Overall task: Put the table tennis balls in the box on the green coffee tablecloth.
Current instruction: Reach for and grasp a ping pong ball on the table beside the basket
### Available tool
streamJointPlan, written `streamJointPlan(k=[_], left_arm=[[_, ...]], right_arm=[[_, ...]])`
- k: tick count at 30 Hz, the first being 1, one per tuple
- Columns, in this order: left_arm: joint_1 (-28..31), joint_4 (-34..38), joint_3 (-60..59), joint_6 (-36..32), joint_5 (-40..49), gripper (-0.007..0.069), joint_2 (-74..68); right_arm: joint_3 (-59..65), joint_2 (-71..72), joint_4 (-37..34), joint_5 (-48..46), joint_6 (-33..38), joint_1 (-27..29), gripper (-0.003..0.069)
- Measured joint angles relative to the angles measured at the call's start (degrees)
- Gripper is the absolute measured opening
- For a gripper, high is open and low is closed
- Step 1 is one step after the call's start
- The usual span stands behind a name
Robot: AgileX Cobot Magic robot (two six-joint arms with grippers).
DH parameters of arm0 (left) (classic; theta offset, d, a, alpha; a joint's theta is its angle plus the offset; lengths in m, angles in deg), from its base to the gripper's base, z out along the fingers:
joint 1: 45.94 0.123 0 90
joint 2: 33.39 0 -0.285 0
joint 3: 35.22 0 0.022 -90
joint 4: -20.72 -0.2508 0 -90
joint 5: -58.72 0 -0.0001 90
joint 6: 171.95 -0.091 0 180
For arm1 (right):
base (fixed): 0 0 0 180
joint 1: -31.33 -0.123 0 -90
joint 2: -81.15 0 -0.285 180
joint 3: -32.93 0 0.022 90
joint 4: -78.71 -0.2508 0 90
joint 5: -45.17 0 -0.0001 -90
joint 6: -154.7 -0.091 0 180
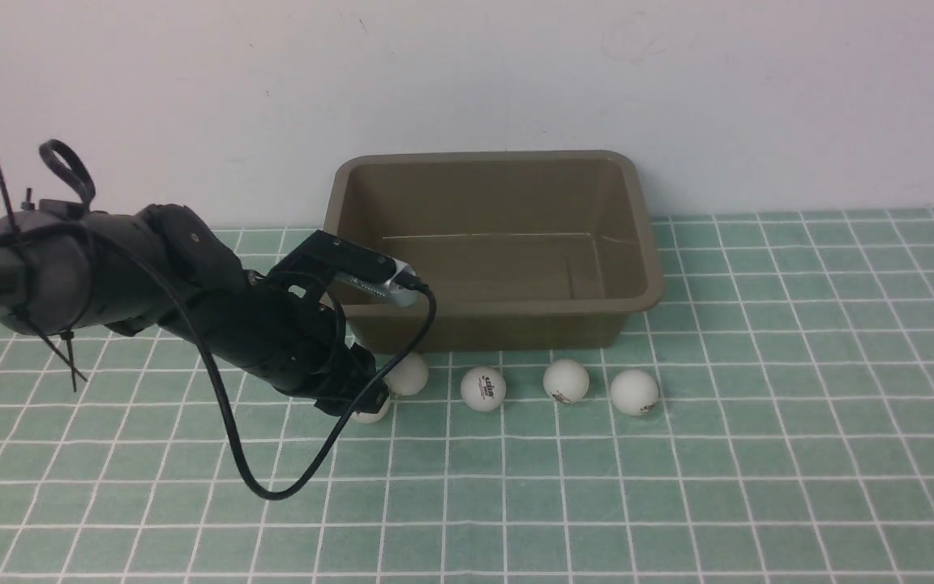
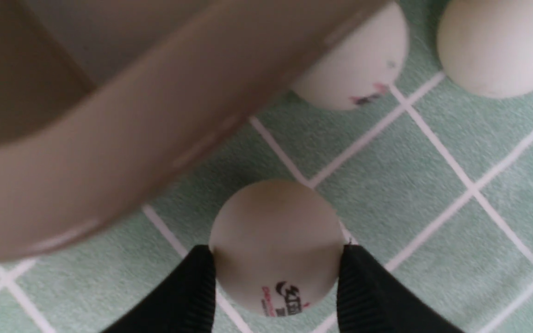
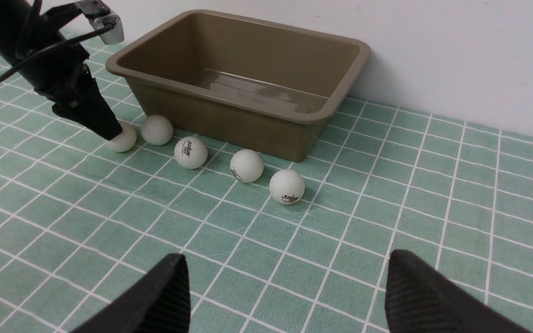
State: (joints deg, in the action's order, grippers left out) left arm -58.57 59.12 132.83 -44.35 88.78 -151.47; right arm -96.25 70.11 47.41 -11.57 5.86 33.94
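Plain off-white wall across the back, faint smudges on it, soft even indoor light.

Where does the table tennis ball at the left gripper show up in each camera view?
Front view: the leftmost table tennis ball, half hidden under the left gripper, at the row's left end.
Left wrist view: it sits between the black jaws, beside the box corner.
Right wrist view: it lies at the left gripper's tips, ending the row of five.
Shared landmark: the olive-brown box.
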Motion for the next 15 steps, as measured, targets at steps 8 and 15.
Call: streamJointPlan(k=[8,15], left_arm=[[0.0,0.2,0.0,0.0,-1.5,0.0330,0.0],[0.0,0.3,0.0,-0.1,-2.1,0.0403,0.0]], right_arm=[[0.0,0.0,0.0,0.5,0.0,0.0,0.0513],[0.0,0.0,0.0,0.9,0.0,0.0,0.0513]])
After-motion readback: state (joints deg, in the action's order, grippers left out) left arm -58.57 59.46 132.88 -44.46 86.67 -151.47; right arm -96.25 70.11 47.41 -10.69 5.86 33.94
